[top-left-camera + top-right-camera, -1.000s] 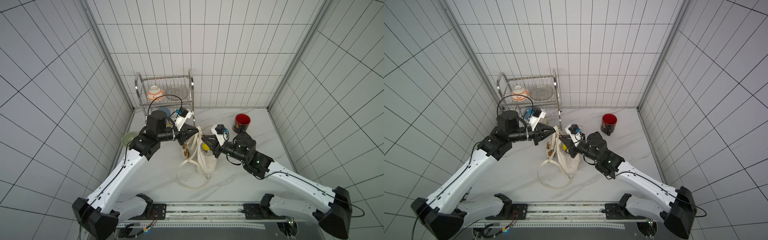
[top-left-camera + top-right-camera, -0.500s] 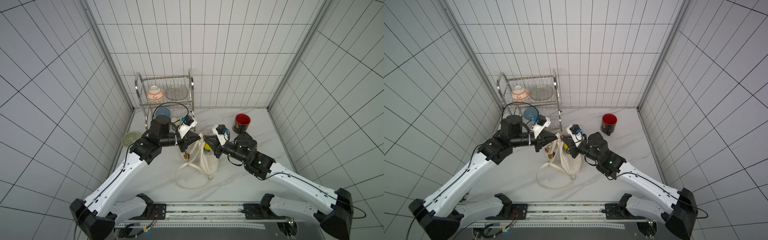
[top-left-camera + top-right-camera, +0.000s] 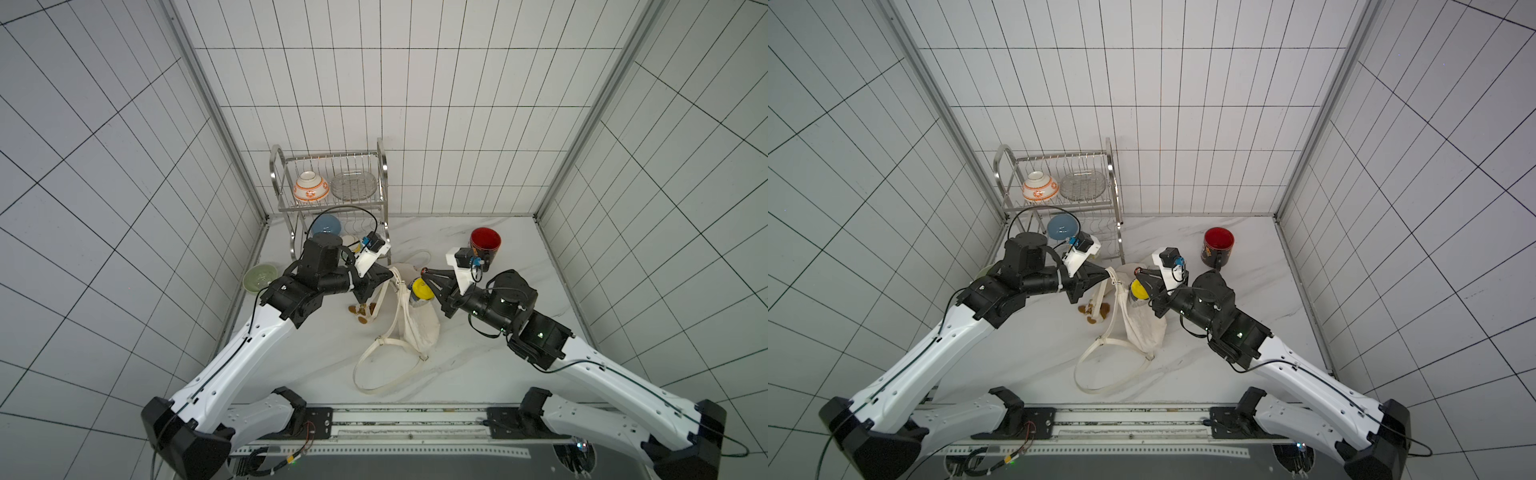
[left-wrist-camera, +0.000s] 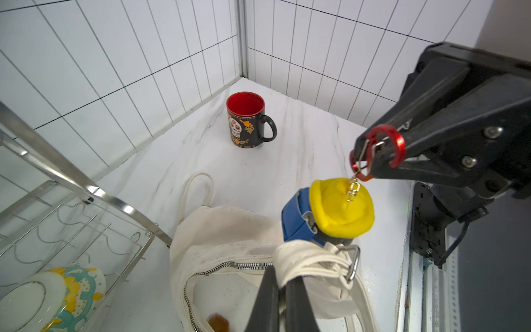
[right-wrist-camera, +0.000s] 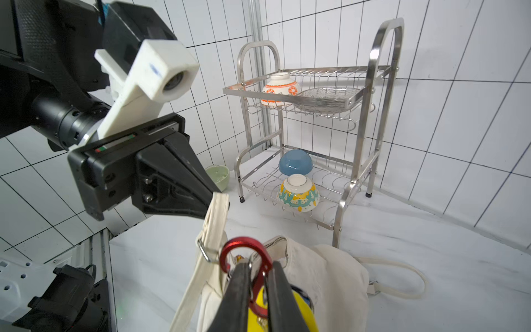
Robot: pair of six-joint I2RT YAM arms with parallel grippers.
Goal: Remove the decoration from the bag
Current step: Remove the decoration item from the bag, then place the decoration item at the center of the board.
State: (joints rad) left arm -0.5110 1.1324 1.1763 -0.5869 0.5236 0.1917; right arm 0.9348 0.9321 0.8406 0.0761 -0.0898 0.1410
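Left gripper point(image 4: 283, 276) closed on strap point(image 4: 301, 258) of bag point(image 4: 224, 230); right gripper point(image 5: 258, 268) clamps red carabiner point(image 4: 400, 143) carrying yellow decoration point(image 4: 339, 212). Mug point(image 4: 244, 123), dish rack point(image 5: 367, 100) stand behind, apart.

We note a cream bag point(image 4: 224, 230); a red carabiner point(image 4: 398, 143) in the right gripper point(image 4: 363, 159); a yellow-and-blue decoration point(image 4: 339, 209) beneath it; beyond, a black mug point(image 4: 244, 126), red inside, skull-and-flower patterned.

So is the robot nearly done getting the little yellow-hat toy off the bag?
Nearly. Done: the red clip looks unhooked from the silver ring on the bag. In hand: the right gripper pinches that clip with the yellow-hat toy dangling under it, and the left gripper pinches the bag's strap. Left: the toy hangs right beside the bag, so it has to be carried clear and put down.
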